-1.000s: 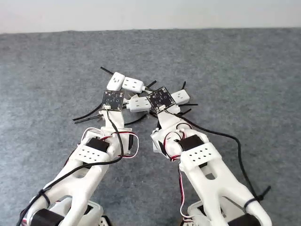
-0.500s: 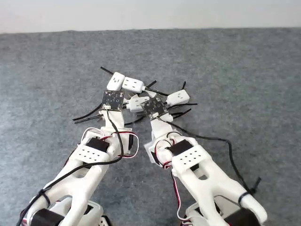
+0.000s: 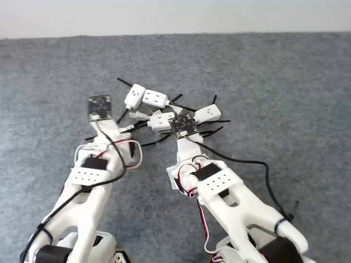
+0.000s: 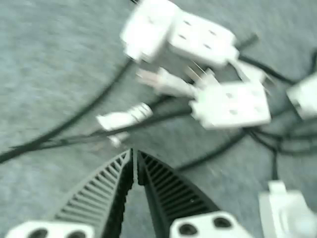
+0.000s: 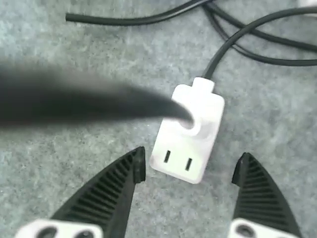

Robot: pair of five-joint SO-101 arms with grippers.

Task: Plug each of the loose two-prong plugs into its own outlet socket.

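1. Starting with the biggest thing: grey carpet (image 3: 285, 82) lies under everything. It looks soft and grippy, so I'd expect small plastic parts to stay put on it rather than skate.
2. Left arm (image 3: 88, 181) and right arm (image 3: 230, 186) both lean in toward the tangle.
3. Right claw (image 5: 192, 153) is spread wide, and look at that: a white outlet socket (image 5: 205, 111) lies flat between its fingers, slotted end nearest the claw, touching neither finger as far as I can tell. It looks to be a light, rigid, smooth shell. Pinch it across the long sides, clear of the slots.
4. Left claw (image 4: 133, 151) is pinched nearly together with nothing in it. A cluster of sockets (image 4: 200, 37) sits well ahead of its tips.
5. Black cord (image 4: 59, 134) trails off to one side of the left claw. It is probably springy and likely to tug on whatever it feeds.
6. Just ahead of the left claw's tips lies a loose plug (image 4: 121, 119), small and white. I judge it light with a stiff body and thin, bendable prongs, so grip the body behind them, never the cord.
7. Writing? None legible anywhere.
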